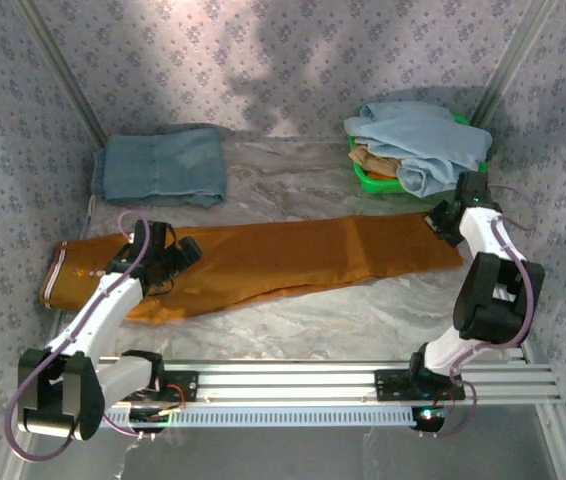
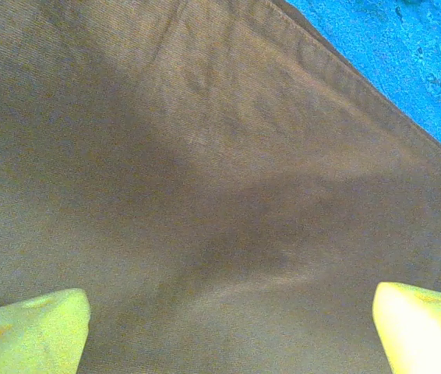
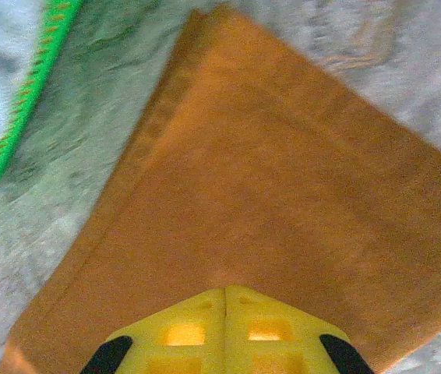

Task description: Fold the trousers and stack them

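Trousers (image 1: 293,258) lie flat on the surface (image 1: 313,320) under both tools. Left tool (image 2: 228,312) is spread wide over the waist end, right tool (image 3: 226,300) is closed tight above the hem. Looks like first fold; next needs proper grabs.

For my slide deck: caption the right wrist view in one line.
Closed right fingers at the leg end of the rust-orange trousers on the marbled table, green basket rim at left.

left gripper (image 2: 232,323): jaws spread wide | right gripper (image 3: 226,302): jaws pressed together
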Robot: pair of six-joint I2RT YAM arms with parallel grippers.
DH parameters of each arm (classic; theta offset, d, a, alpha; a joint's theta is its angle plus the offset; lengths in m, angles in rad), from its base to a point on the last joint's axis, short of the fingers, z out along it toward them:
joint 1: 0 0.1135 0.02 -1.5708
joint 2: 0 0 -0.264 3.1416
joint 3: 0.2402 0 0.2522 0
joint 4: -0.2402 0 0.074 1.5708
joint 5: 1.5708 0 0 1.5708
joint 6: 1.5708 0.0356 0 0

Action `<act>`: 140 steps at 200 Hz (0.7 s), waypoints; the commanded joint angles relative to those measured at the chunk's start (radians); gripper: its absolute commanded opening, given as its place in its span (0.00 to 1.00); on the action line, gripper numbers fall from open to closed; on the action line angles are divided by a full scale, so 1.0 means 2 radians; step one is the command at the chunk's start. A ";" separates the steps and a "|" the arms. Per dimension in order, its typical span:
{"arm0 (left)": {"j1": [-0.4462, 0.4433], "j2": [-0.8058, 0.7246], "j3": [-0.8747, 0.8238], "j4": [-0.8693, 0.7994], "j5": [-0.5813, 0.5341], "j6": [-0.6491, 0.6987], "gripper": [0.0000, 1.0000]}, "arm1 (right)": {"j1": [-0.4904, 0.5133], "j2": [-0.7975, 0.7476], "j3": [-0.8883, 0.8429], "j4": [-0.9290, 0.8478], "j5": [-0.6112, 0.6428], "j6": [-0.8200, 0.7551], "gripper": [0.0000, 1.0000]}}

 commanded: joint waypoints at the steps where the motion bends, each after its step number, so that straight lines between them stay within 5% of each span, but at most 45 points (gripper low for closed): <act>1: 0.003 -0.006 0.007 -0.011 0.006 0.004 0.93 | -0.026 0.040 0.011 -0.022 0.026 -0.001 0.09; 18: 0.003 0.001 0.013 -0.013 0.009 0.006 0.93 | -0.033 0.044 0.006 -0.026 0.024 -0.001 0.46; 35: 0.003 0.004 0.019 -0.018 0.010 0.006 0.93 | -0.030 0.034 -0.015 -0.027 0.042 0.000 0.64; 140: 0.003 -0.002 0.011 -0.016 0.006 0.004 0.93 | -0.063 0.117 0.009 -0.024 0.042 0.017 0.78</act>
